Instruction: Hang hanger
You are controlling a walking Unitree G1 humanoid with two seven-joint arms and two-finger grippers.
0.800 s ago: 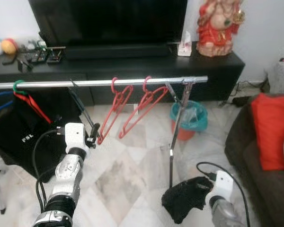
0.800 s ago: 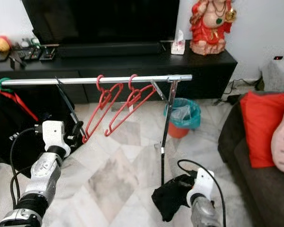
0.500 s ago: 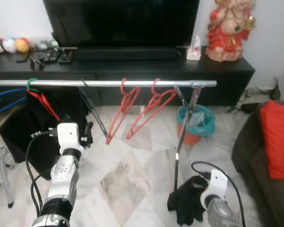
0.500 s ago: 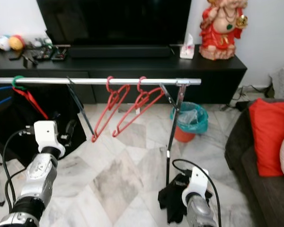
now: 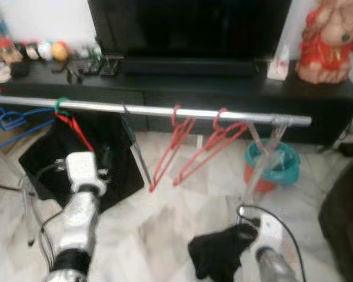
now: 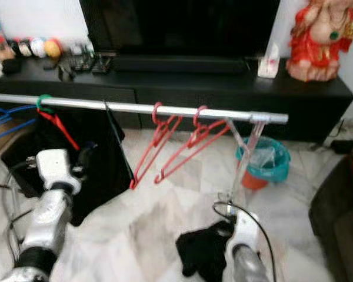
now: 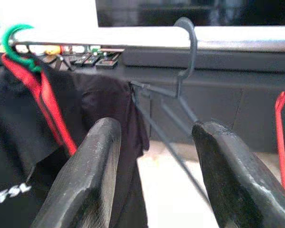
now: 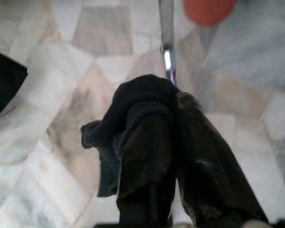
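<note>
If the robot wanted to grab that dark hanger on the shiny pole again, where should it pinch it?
Probably on the slanted arm just under the hook. The dark hanger hangs tilted from the rail, its thin arm sloping down between the fingers of the open left gripper, which faces it. Coming straight forward from the robot's side looks best; the black garment hangs close beside it.

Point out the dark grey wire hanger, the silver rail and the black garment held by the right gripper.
Dark grey wire hanger (image 7: 190, 45), left wrist view, hook.
Silver rail (image 5: 147, 110), left eye view, mid-bar.
Black garment (image 8: 133, 97), right wrist view, bunched top.
</note>
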